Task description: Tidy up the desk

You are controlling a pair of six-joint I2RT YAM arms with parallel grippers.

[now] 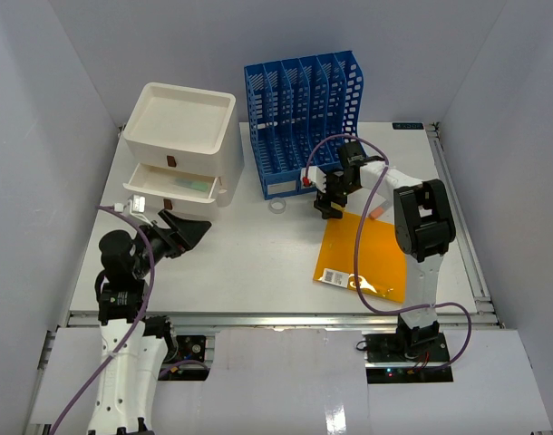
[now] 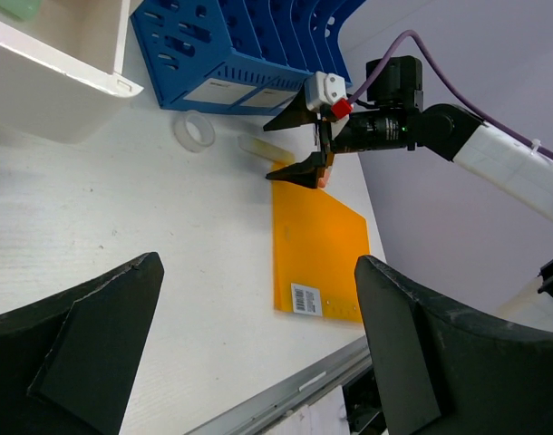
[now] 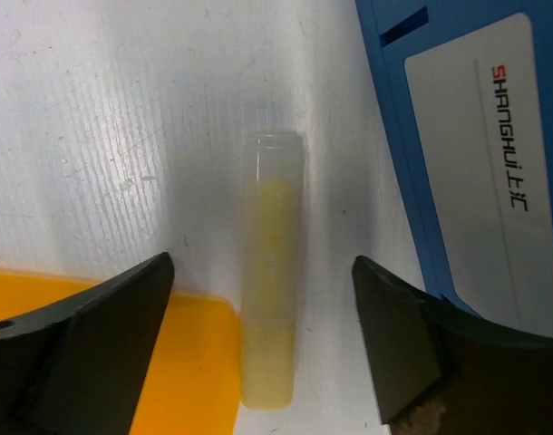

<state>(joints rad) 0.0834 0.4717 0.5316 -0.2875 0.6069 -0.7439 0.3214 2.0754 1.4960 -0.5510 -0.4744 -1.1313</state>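
The desk [image 1: 249,272] is a white tabletop with metal rails. A pale yellow tube [image 3: 272,308] lies on it, its near end beside the corner of an orange folder [image 3: 104,362]. My right gripper [image 3: 263,263] is open and low over the tube, one finger on each side, not touching it. In the top view the right gripper [image 1: 324,198] hides the tube, in front of the blue file rack [image 1: 304,118]. My left gripper [image 1: 193,234] is open and empty at the left, its view taking in the folder [image 2: 317,240] and the tube [image 2: 258,145].
A white drawer unit [image 1: 181,145] stands at the back left, its drawer open with a green item inside. A clear tape ring [image 1: 277,207] lies near the rack's front. A small pink piece [image 1: 376,214] lies at the folder's far edge.
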